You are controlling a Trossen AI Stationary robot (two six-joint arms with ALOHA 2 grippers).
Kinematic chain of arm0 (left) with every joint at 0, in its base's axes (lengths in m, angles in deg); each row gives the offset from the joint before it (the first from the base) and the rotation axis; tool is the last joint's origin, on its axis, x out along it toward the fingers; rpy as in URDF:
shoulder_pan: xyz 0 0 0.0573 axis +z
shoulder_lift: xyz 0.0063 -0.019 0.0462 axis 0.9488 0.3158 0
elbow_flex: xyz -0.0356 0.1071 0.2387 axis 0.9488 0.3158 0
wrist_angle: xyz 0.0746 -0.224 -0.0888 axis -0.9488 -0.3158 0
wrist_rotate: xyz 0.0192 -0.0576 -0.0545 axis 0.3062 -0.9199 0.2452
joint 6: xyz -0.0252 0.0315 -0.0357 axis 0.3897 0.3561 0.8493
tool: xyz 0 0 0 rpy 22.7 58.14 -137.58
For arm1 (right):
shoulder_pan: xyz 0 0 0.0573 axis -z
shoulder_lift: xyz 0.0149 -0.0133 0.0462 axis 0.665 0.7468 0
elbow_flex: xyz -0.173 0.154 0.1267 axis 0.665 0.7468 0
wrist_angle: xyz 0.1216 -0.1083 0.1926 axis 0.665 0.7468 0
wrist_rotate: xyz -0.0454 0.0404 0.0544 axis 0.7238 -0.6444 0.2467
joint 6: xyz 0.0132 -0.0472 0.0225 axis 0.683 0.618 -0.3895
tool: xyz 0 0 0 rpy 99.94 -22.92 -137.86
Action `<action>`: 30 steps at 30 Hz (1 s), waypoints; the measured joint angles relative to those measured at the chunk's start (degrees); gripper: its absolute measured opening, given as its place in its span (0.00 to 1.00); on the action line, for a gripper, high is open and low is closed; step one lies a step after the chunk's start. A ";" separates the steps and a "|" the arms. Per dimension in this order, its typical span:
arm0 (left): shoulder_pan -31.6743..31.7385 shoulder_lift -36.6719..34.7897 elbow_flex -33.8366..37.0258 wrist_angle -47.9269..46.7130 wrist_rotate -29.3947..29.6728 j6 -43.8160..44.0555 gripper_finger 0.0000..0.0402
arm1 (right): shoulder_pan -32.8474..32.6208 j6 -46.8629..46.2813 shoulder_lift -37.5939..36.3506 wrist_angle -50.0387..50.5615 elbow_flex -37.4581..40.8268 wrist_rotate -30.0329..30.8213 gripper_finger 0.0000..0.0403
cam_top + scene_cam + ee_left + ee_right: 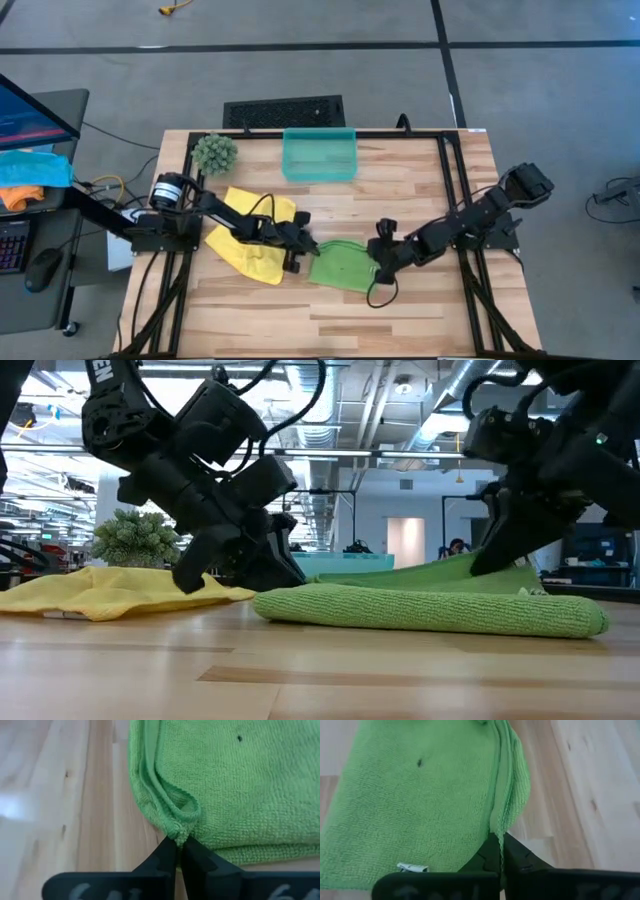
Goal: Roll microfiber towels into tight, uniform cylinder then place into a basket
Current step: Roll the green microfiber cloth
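This place looks like a robotics lab inside a large industrial or office hall. The wooden table (400, 310) carries a black metal frame (450, 190) that holds the arms, and it stands on a grey concrete floor (300, 70) with dark lines. Beside it is a desk with a monitor (30, 110), a keyboard (12, 245) and a mouse (45, 268). Behind the table, the ceiling shows open pipes and ducts (400, 400).

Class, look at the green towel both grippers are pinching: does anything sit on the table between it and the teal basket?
Nothing visible does. The green towel lies mid-table, pinched by the left gripper and the right gripper. Bare wood runs from it to the basket at the far edge. The yellow towel and plant ball lie off to the left.
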 joint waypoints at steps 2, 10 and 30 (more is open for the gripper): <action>-0.82 -0.04 0.00 0.04 1.60 -3.26 0.02 | -0.49 1.23 0.00 0.97 -0.76 0.86 0.03; -4.67 -0.18 -0.05 0.52 12.53 -12.03 0.02 | -2.27 5.66 -0.02 3.66 -3.13 2.92 0.04; -14.27 -0.15 -13.78 -29.83 32.88 -22.87 0.02 | -5.10 10.33 -0.07 5.96 -4.93 3.49 0.01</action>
